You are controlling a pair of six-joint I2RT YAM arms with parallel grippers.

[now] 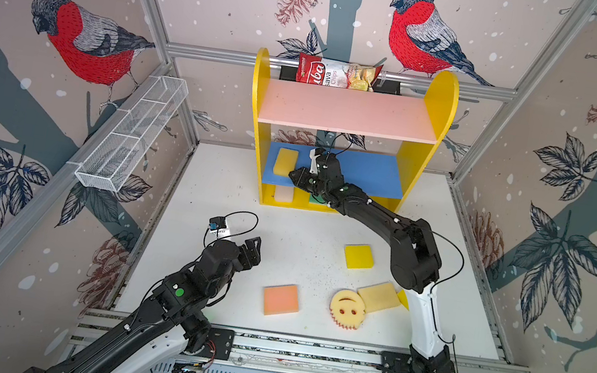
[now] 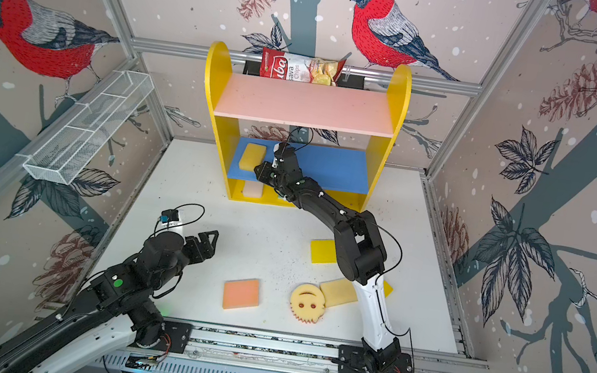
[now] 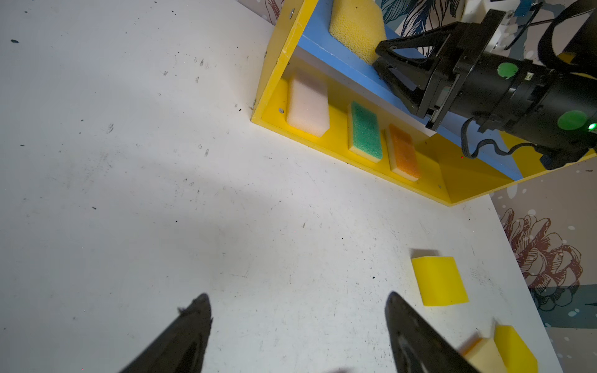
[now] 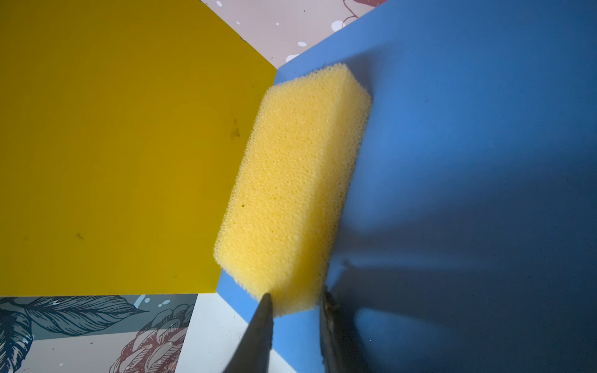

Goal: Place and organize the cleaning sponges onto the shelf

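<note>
1. Porous yellow sponge (image 4: 290,193) lies flat on the shelf's (image 1: 440,96) blue middle board (image 4: 484,129), close to the yellow side panel (image 4: 113,145).
2. Right gripper (image 4: 295,306) pinches its near end.
3. Left gripper (image 3: 297,310) spread wide, empty, above white table (image 3: 129,161).

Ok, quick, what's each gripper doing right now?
Left gripper: open, holding nothing, above the table.
Right gripper: closed on the near end of the coarse yellow sponge, which lies on the blue middle board.
</note>
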